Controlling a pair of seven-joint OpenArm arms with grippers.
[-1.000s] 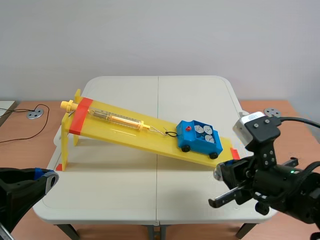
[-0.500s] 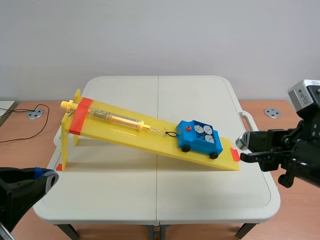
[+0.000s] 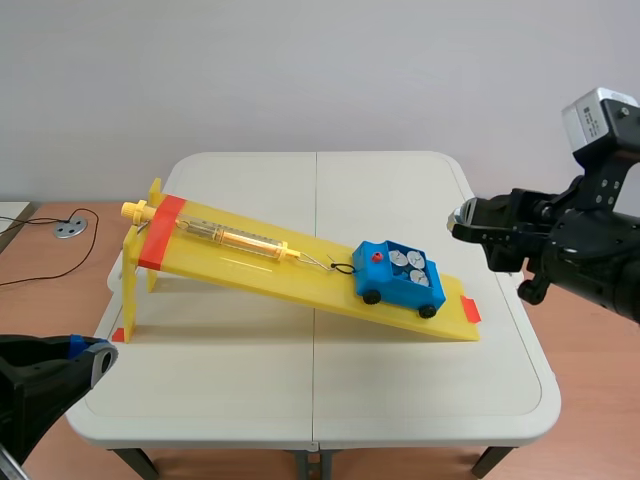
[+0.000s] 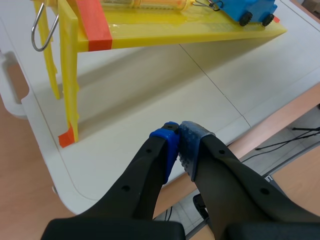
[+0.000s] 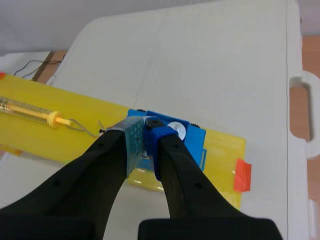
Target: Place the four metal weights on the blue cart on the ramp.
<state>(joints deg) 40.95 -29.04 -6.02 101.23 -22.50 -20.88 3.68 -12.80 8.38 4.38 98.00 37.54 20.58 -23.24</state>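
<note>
1. A blue plastic toy cart (image 3: pixel 399 279) sits at the low, 4 o'clock end of the sloping yellow plastic ramp (image 3: pixel 250 262). A wire hooks it to a clear tubular spring scale (image 3: pixel 235 238).
2. In its tray lie round silver metal weights (image 3: pixel 408 266), seemingly four.
3. The right gripper (image 5: pixel 145 129) hangs at the cart's 2 o'clock over the white folding table (image 3: pixel 330 390), its pads pressed together on nothing.
4. The left gripper (image 4: pixel 178 134), at the ramp's 7 o'clock, is likewise closed and holds nothing.

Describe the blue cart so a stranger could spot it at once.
On the white table stands a sloping yellow ramp. Near its lower end sits the blue cart. It alone has black wheels, a red knob and round metal weights on top.
</note>
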